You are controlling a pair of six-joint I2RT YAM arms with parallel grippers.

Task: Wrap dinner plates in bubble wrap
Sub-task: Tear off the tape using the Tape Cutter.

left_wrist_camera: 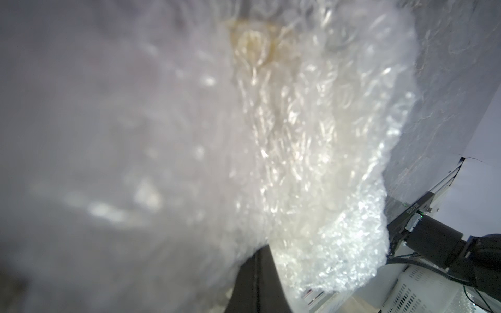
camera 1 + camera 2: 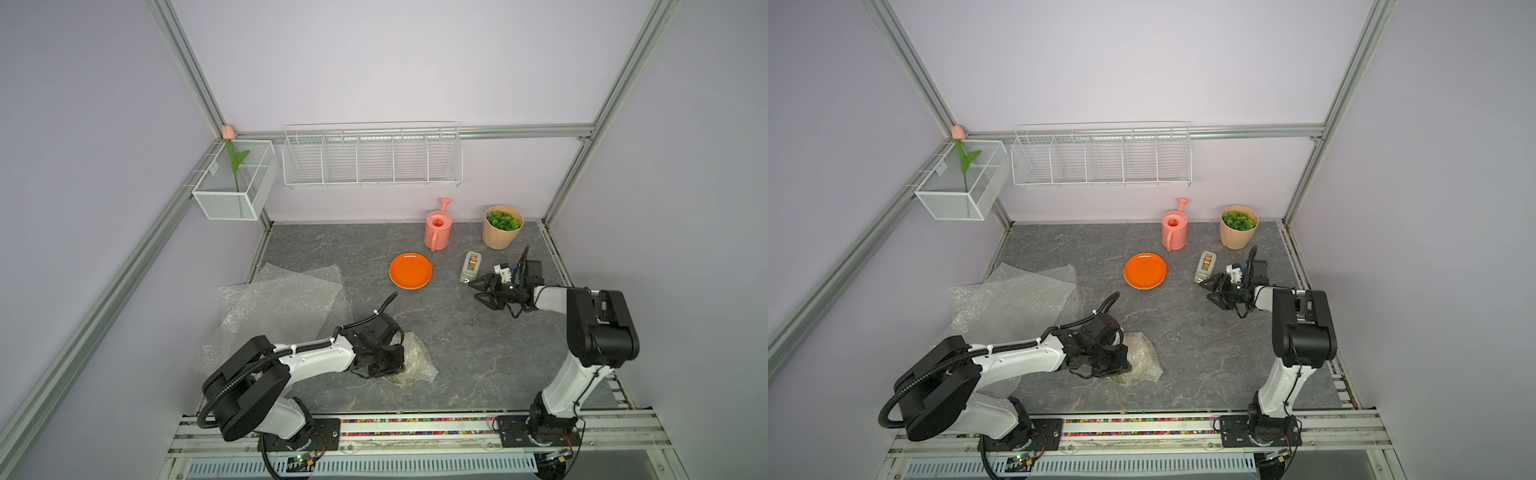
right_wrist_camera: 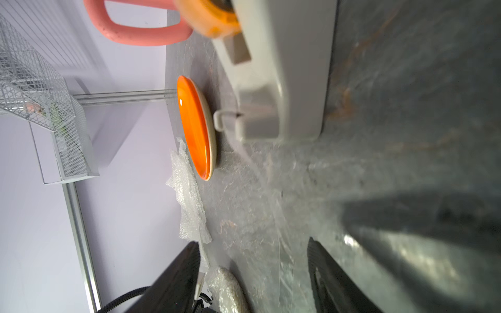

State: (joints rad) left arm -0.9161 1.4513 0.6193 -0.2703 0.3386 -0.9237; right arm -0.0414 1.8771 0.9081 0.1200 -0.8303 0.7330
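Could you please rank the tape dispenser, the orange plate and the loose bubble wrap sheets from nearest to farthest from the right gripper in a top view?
1. Tape dispenser, just beyond the right gripper.
2. Orange plate, mid-table, toward the left.
3. Bubble wrap sheets, at the table's left edge.

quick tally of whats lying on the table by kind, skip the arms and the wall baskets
orange plate: 1
wrapped bundle: 1
bubble wrap pile: 1 (overlapping sheets, number unclear)
tape dispenser: 1
watering can: 1
plant pot: 1
total: 6
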